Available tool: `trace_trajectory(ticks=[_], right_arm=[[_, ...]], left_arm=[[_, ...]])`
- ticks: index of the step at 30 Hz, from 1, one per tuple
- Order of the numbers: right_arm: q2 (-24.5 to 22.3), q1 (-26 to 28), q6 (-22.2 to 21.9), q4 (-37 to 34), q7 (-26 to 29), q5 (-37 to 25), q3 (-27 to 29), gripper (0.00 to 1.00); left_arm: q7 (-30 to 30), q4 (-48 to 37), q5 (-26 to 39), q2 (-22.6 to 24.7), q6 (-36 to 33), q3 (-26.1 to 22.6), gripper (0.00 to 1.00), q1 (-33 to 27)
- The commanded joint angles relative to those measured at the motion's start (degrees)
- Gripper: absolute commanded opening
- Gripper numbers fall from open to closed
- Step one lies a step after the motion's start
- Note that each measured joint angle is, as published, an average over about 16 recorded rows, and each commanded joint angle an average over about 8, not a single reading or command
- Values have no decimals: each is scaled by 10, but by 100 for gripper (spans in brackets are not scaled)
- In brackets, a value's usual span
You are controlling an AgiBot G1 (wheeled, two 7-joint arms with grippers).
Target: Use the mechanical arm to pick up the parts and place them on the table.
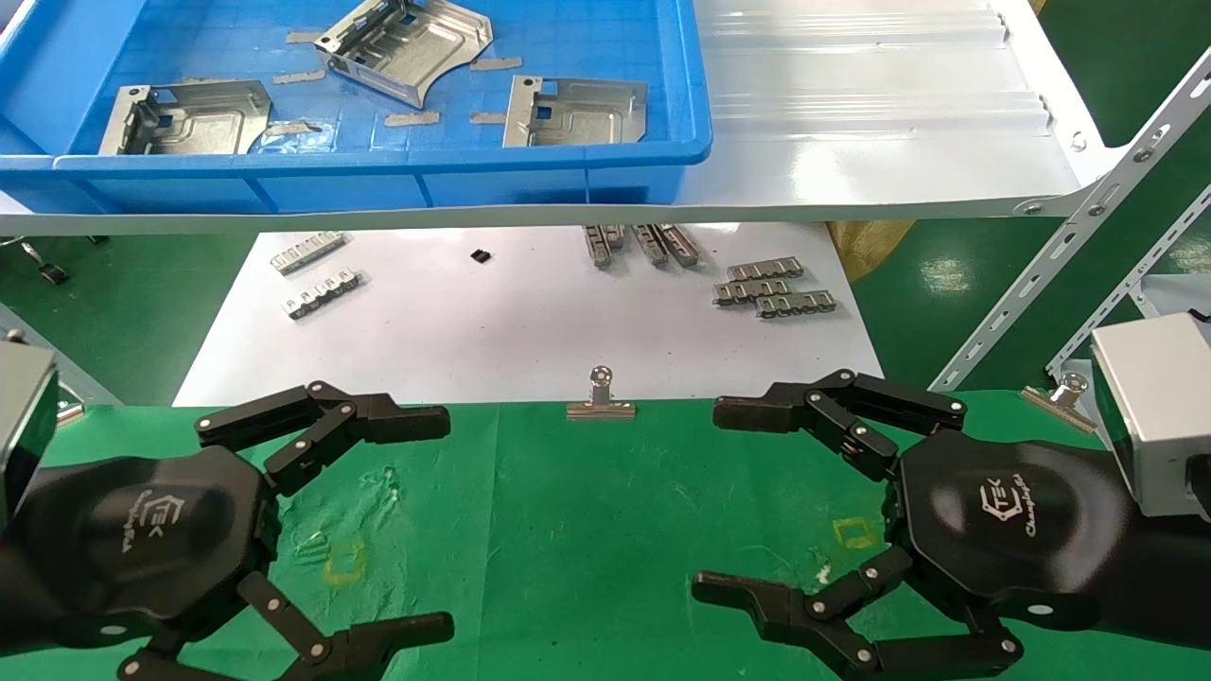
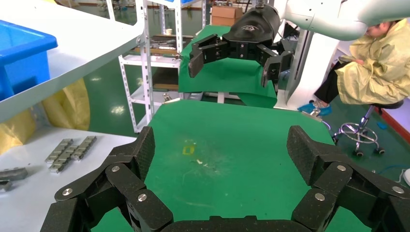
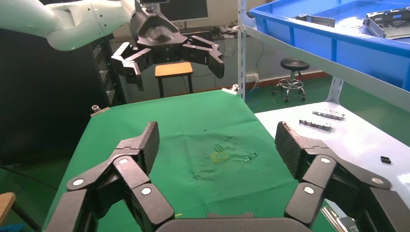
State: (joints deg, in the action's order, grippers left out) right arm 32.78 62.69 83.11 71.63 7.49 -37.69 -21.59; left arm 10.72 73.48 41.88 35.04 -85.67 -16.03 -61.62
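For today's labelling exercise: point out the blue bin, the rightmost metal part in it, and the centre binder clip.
blue bin [image 1: 378,180], head view, front wall.
rightmost part [image 1: 579,112], head view, flat middle of plate.
centre binder clip [image 1: 600,407], head view, silver body.

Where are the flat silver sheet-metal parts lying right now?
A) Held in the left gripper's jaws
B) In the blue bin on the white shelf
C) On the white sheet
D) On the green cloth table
B: all three parts lie in the blue bin, while the left gripper and right gripper hover open and empty over the green table.
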Motion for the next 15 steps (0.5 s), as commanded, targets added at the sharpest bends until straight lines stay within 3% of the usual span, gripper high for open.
trace_trajectory(ticks=[1, 15], right_arm=[[0, 0, 0, 0, 0, 0, 0, 0], [0, 0, 0, 0, 0, 0, 0, 0]], left_arm=[[0, 0, 0, 0, 0, 0, 100, 0], [0, 0, 0, 0, 0, 0, 100, 0]])
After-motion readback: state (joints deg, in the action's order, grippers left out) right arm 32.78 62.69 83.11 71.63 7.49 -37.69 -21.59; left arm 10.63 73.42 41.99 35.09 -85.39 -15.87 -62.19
